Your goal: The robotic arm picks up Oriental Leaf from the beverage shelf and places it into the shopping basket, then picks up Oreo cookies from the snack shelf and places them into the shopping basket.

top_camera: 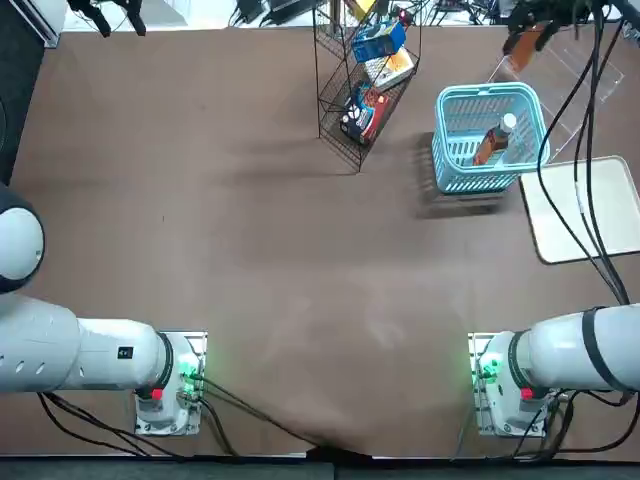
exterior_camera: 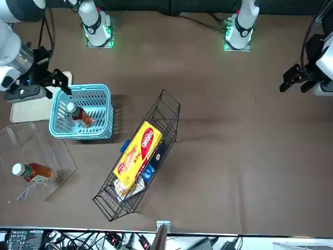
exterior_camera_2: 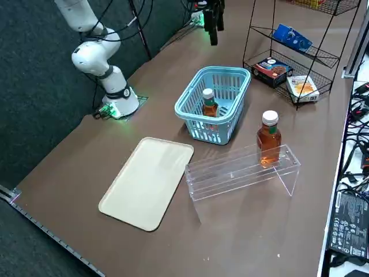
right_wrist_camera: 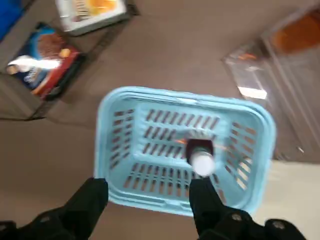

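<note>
One Oriental Leaf bottle (top_camera: 493,142) (exterior_camera_2: 209,104) (right_wrist_camera: 201,157), amber with a white cap, stands inside the light-blue shopping basket (top_camera: 487,92) (exterior_camera: 83,88) (right_wrist_camera: 185,95). A second bottle (exterior_camera_2: 268,138) (exterior_camera: 32,171) stands on the clear beverage shelf (exterior_camera_2: 242,170). The blue Oreo pack (top_camera: 378,42) (exterior_camera_2: 293,37) lies on an upper tier of the black wire snack shelf (top_camera: 340,90). My right gripper (right_wrist_camera: 147,200) (exterior_camera: 57,78) hovers above the basket's rim, open, with nothing between its fingers.
A beige tray (top_camera: 585,210) (exterior_camera_2: 147,182) lies beside the basket on the robot's right. The wire shelf also holds a red-and-black snack box (exterior_camera_2: 271,68) and a white-and-orange pack (exterior_camera_2: 302,86). Cables (top_camera: 585,150) hang over the tray side.
</note>
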Robot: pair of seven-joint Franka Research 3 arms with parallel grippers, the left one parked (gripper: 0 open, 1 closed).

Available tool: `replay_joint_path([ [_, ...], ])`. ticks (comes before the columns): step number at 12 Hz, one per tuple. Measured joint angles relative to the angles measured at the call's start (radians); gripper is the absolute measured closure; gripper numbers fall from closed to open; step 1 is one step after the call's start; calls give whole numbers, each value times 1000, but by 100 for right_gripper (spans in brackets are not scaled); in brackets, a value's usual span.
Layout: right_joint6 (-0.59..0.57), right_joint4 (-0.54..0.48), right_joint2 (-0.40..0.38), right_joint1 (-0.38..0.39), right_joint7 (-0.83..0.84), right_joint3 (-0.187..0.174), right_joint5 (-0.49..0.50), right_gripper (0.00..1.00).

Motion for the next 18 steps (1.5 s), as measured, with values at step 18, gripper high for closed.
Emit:
replay_joint_path([
  [18, 447, -145, 48, 84, -1070, -8, 652, 0],
])
